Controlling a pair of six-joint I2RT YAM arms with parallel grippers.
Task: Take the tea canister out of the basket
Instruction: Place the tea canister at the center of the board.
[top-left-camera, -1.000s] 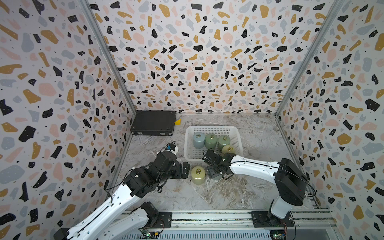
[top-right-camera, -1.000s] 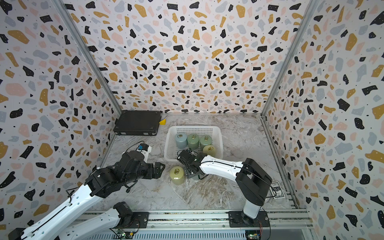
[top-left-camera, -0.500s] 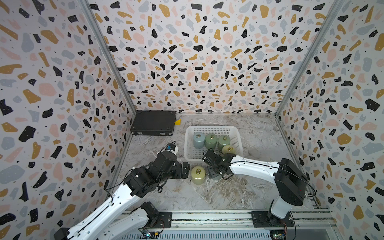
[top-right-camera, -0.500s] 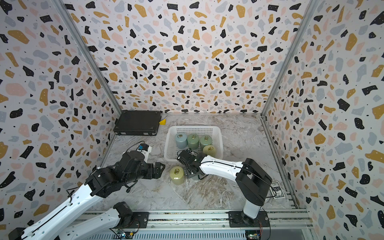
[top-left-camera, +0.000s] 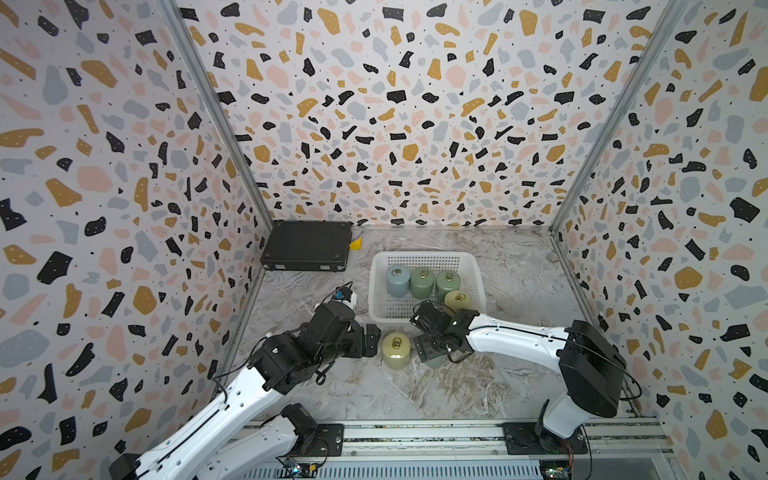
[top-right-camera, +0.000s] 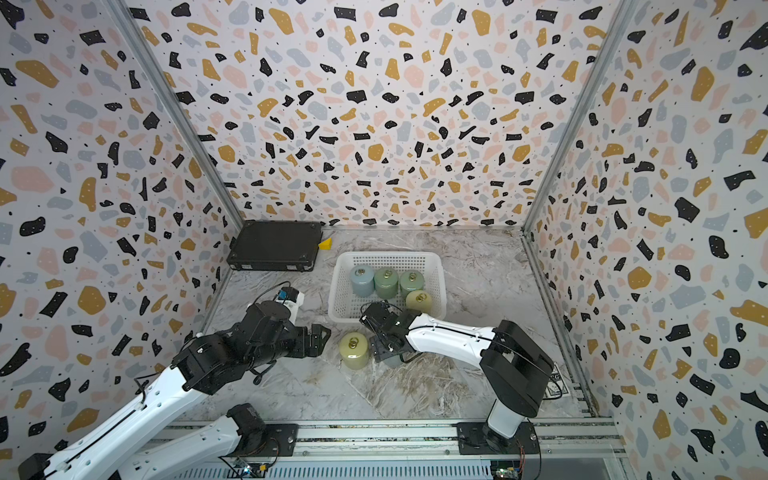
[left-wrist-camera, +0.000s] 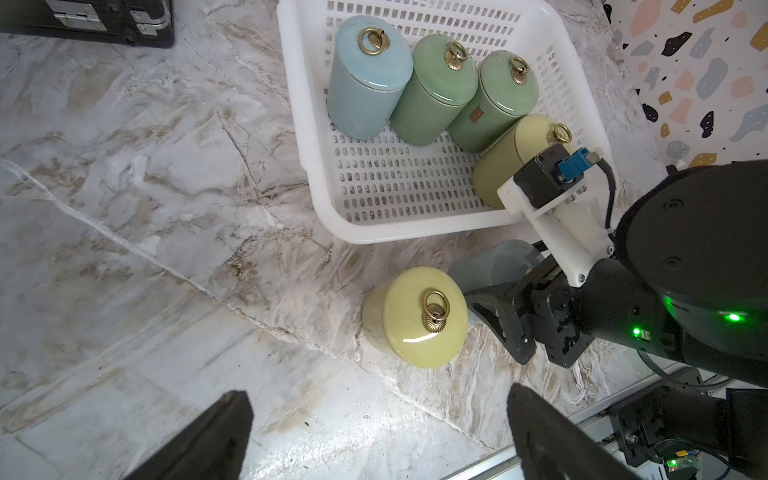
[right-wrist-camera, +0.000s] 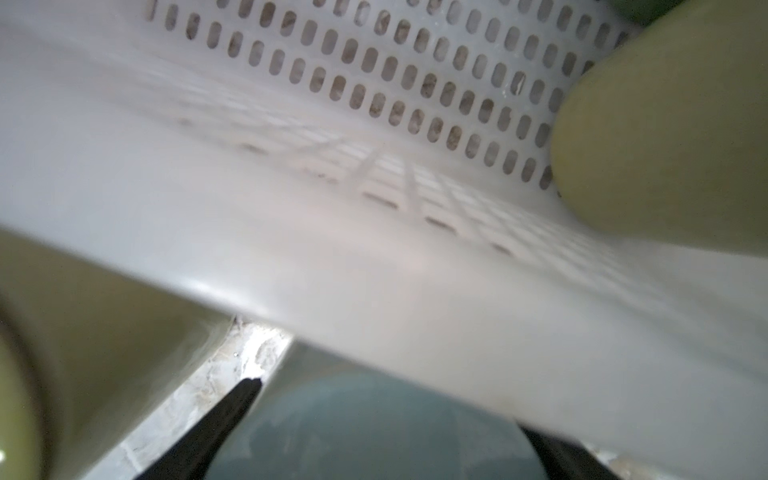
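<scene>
The right gripper (right-wrist-camera: 390, 411) is set around a blue-grey canister (left-wrist-camera: 492, 264), one jaw on each side of the body. Whether the pads press it or stand just clear cannot be told. The blue-grey canister is stood upright on the marble table (top-left-camera: 457, 395), outside the basket (top-left-camera: 422, 259) and just beside its near wall, long axis vertical. It is reached from the robot's right, with the fingers held low across it.

Just beside it on the far side from that arm, a yellow-green canister (top-left-camera: 395, 349) is seen, also upright on the table, ring knob up. Contact between the two cannot be judged. The left gripper (left-wrist-camera: 374, 436) is spread wide and empty, pointed at the yellow-green canister from the robot's left — near it, not touching.

Four canisters are left in the basket: three in a row toward the far wall and a pale yellow canister (top-left-camera: 456, 300) at the near right corner.

The coming move is judged to be a grasp of the blue-grey canister, kept clear of the basket rim close above the jaws. For a further pick, the pale yellow canister lies just over the near wall from the right gripper — the right arm is the nearer.
</scene>
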